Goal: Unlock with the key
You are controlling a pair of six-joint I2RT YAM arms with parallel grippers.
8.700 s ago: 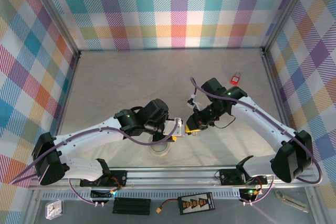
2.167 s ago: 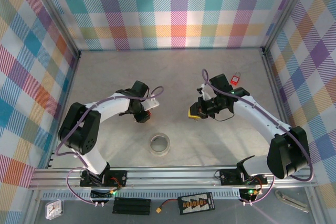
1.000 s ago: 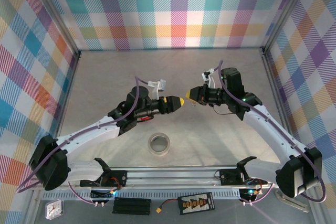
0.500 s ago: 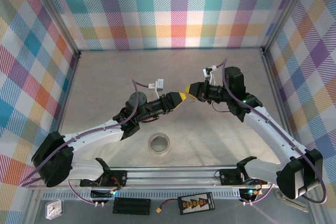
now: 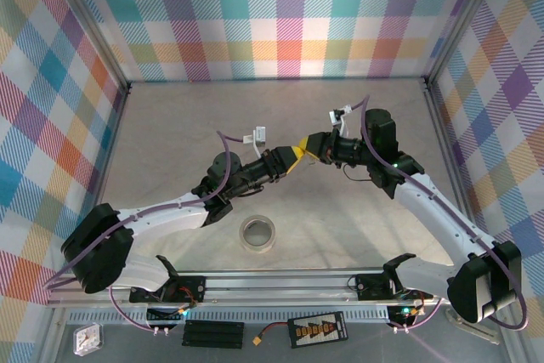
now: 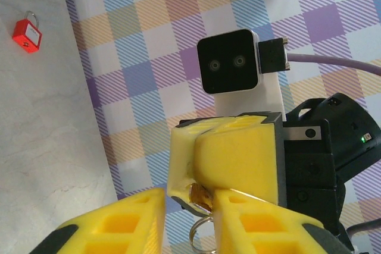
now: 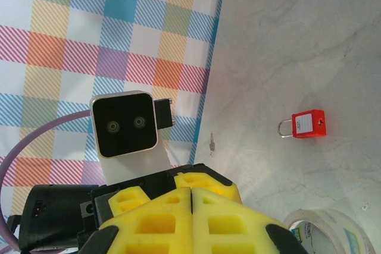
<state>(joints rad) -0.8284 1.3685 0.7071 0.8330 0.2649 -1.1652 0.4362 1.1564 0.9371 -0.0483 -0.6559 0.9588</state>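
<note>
Pinching the key (image 6: 200,197), right hand (image 6: 195,173) (jaws together); left hand (image 6: 189,218) narrow around it — grip unclear.

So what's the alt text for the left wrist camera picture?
The right gripper, shut, holds out a small brass key whose metal ring sits in the gap between the open yellow foam fingers of the left gripper. Beyond, a small red padlock lies on the grey table, beside a plaid wall.

Grey table (image 5: 170,125): tape roll (image 5: 259,233), red padlock (image 7: 306,124).
</note>
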